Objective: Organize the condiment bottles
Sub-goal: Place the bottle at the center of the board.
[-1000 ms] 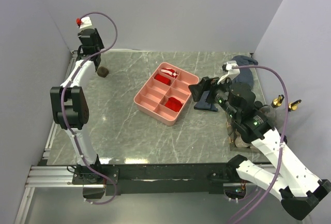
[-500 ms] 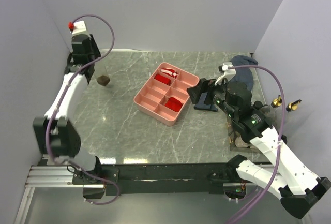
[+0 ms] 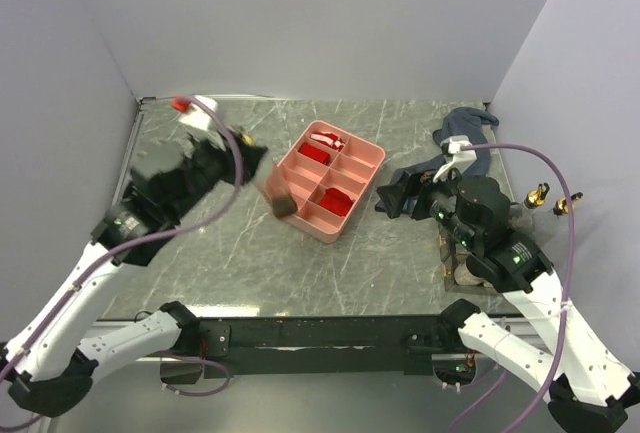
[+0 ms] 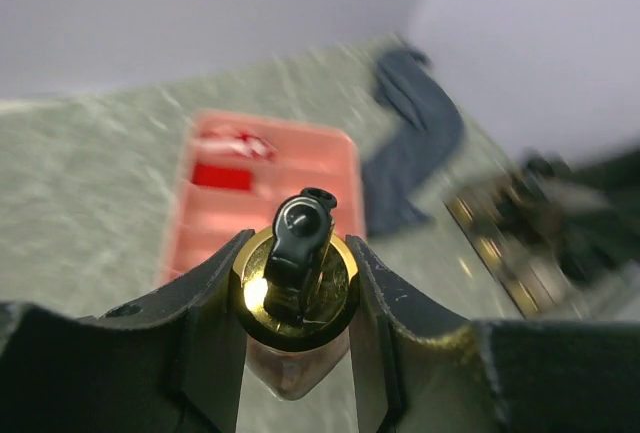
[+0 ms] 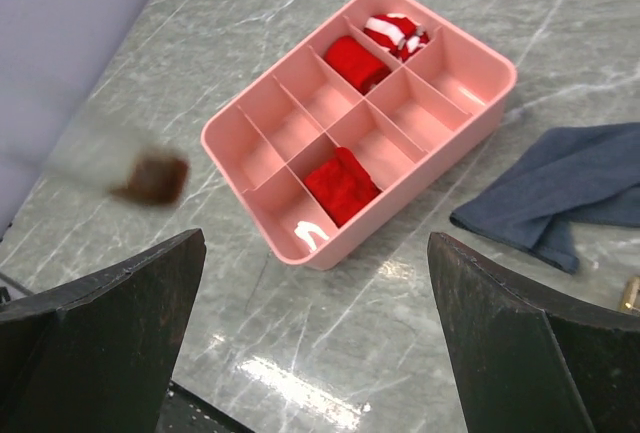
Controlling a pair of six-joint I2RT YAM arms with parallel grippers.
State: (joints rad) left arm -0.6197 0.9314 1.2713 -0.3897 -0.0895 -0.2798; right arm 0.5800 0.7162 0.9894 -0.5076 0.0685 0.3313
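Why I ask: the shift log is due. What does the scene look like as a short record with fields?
left claw: shut on a bottle with a gold collar and black spout, held in the air near the tray's left corner
right claw: open, empty, right of the tray
tray: pink, divided; red packets in some compartments, no bottles inside
cloth: blue-grey, crumpled, right of the tray
other bottles: two gold spouts at the far right
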